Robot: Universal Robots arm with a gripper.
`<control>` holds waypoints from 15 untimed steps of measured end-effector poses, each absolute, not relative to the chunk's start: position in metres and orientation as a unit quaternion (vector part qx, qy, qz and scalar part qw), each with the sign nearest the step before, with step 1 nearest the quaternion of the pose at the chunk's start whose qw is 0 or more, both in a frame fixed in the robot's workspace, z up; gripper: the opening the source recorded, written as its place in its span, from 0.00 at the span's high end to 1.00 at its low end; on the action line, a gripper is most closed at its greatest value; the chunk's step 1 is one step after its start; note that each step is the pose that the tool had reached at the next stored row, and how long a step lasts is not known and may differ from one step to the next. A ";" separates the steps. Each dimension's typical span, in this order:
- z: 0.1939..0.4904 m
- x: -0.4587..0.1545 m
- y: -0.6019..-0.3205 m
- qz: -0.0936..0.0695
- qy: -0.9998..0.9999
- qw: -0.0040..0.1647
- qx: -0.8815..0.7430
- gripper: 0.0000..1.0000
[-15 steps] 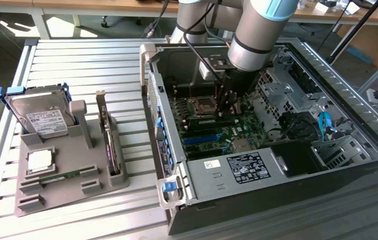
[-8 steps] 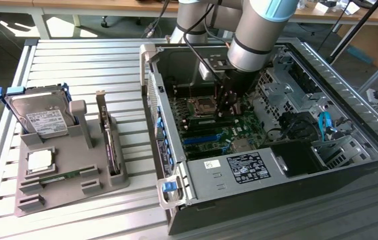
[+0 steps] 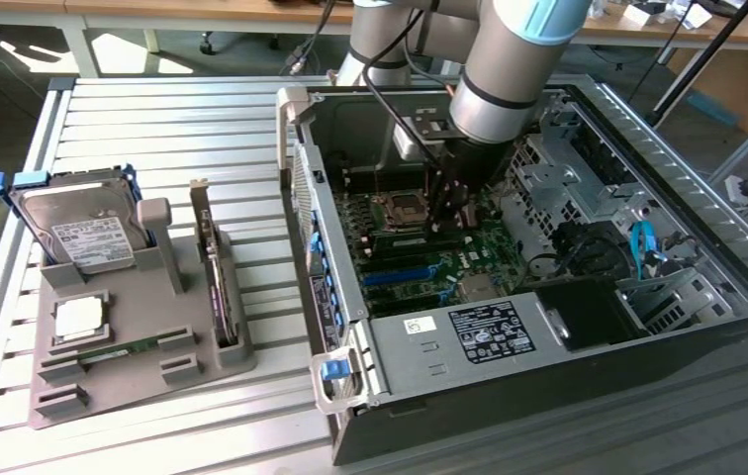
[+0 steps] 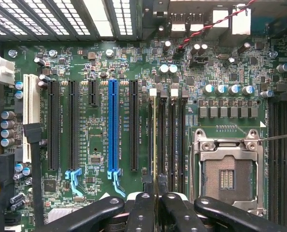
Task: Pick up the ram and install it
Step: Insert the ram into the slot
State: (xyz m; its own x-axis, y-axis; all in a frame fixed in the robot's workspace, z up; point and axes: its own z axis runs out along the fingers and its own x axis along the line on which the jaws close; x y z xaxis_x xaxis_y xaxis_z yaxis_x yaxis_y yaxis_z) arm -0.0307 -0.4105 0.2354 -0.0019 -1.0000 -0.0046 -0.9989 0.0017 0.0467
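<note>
The ram [image 4: 154,145] stands edge-on over a memory slot beside the processor socket [image 4: 226,170], clenched in the pincer [image 4: 155,195] — I'd keep it upright, notch aligned, pressing evenly.

In the exterior view the robot arm [image 3: 513,69] runs off the top edge, and its lower end covers part of the motherboard [image 3: 433,252]. The gripper [image 3: 451,203] there is dark but can be made out. In the wrist view the ram [image 4: 155,145] is seen edge-on, its sticker and chips hidden, its lower end cut off behind the gripper [image 4: 155,208].
</note>
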 end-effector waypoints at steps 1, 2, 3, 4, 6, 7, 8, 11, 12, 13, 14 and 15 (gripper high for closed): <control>0.235 -0.031 -0.410 -0.018 -0.708 0.015 0.706 0.88; 0.235 -0.031 -0.410 -0.018 -0.708 0.015 0.706 0.88; 0.235 -0.031 -0.410 -0.018 -0.708 0.015 0.706 0.88; 0.235 -0.031 -0.410 -0.018 -0.708 0.015 0.706 0.88; 0.235 -0.030 -0.410 -0.018 -0.707 0.015 0.706 0.88; 0.235 -0.029 -0.410 -0.018 -0.708 0.015 0.706 0.88; 0.235 -0.029 -0.411 -0.018 -0.708 0.015 0.706 0.88; 0.235 -0.029 -0.410 -0.018 -0.708 0.015 0.706 0.88; 0.235 -0.029 -0.410 -0.018 -0.708 0.015 0.706 0.88; 0.235 -0.029 -0.410 -0.018 -0.708 0.015 0.706 0.88; 0.235 -0.029 -0.410 -0.018 -0.708 0.015 0.706 0.88; 0.235 -0.029 -0.410 -0.018 -0.708 0.015 0.706 0.88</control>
State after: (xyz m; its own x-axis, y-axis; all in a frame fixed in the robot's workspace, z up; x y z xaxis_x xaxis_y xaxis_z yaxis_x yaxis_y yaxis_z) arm -0.0289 -0.4105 0.2348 -0.0019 -1.0000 -0.0046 -0.9989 0.0017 0.0468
